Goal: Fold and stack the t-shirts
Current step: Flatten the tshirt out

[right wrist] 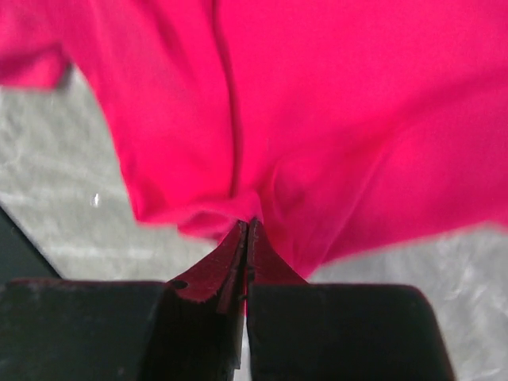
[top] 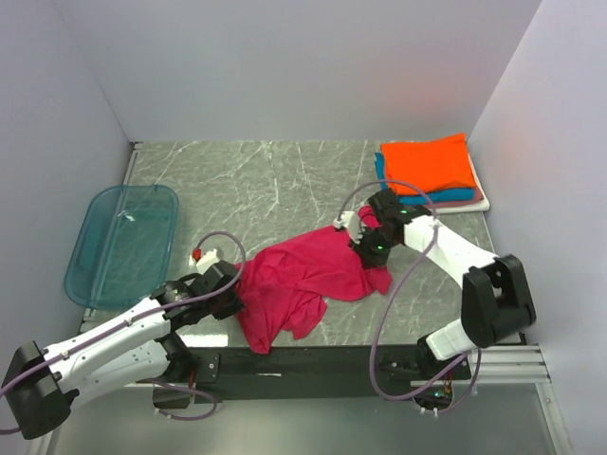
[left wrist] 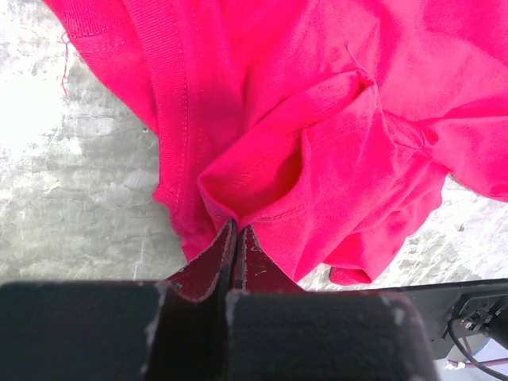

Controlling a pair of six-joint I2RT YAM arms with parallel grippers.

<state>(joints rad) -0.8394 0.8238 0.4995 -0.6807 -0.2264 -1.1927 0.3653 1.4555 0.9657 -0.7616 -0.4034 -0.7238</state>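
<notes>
A crumpled magenta-red t-shirt (top: 303, 280) lies spread between my two grippers near the table's front middle. My left gripper (top: 237, 301) is shut on its left edge; in the left wrist view the jaws (left wrist: 236, 226) pinch a fold of the shirt (left wrist: 317, 119). My right gripper (top: 365, 251) is shut on the shirt's right part; in the right wrist view the jaws (right wrist: 248, 224) pinch the cloth (right wrist: 333, 119). A stack of folded t-shirts, orange (top: 429, 163) on top of teal-blue, pinkish and white, lies at the back right.
A translucent blue plastic tray (top: 123, 242) lies at the left of the grey marble table (top: 275, 180). White walls close in the back and both sides. A black rail (top: 313, 360) runs along the table's front edge.
</notes>
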